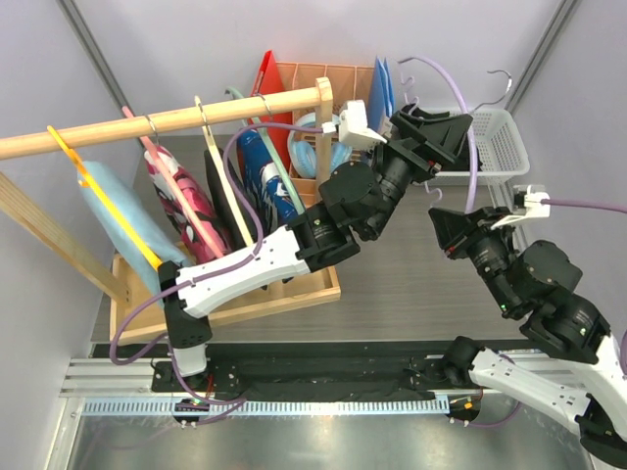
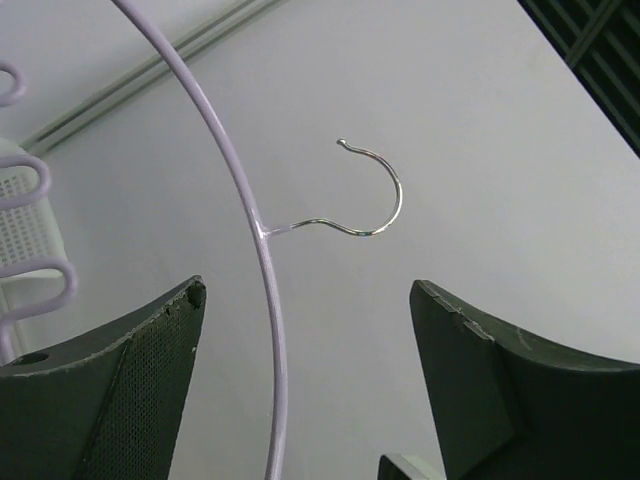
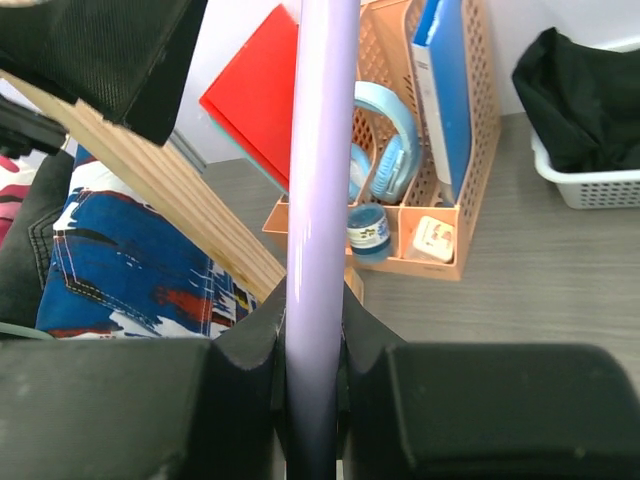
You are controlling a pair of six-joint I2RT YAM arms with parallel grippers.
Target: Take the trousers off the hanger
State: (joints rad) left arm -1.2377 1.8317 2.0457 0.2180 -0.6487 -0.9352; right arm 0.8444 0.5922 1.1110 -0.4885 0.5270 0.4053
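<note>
- Right wrist view: the right gripper's (image 3: 315,335) jaws are clamped tight on the tube of a lilac hanger (image 3: 322,150), which runs upright between them. That grip alone seems to carry the hanger clear of the tabletop (image 3: 520,300).
- Left wrist view: the left gripper (image 2: 308,292) has its jaws wide apart. The lilac wire passes between them, nearer the left-hand pad, and touches neither as far as I can tell. The metal hook (image 2: 385,205) catches on nothing.
- No cloth shows on this hanger, so I judge it bare. The left arm looks to have just let go of it, leaving it to the right one.
- The blue printed trousers (image 1: 263,176) hang from the wooden rail (image 1: 147,122), just beside the black trousers (image 1: 217,201). Both are on their hangers, well apart from either gripper.
- A black cloth (image 3: 580,90) lies in the white basket (image 3: 590,185). Whether it is a pair of trousers I cannot tell.
- Judgement: only the empty hanger is left to put away. The held hanger likely needs setting down.
</note>
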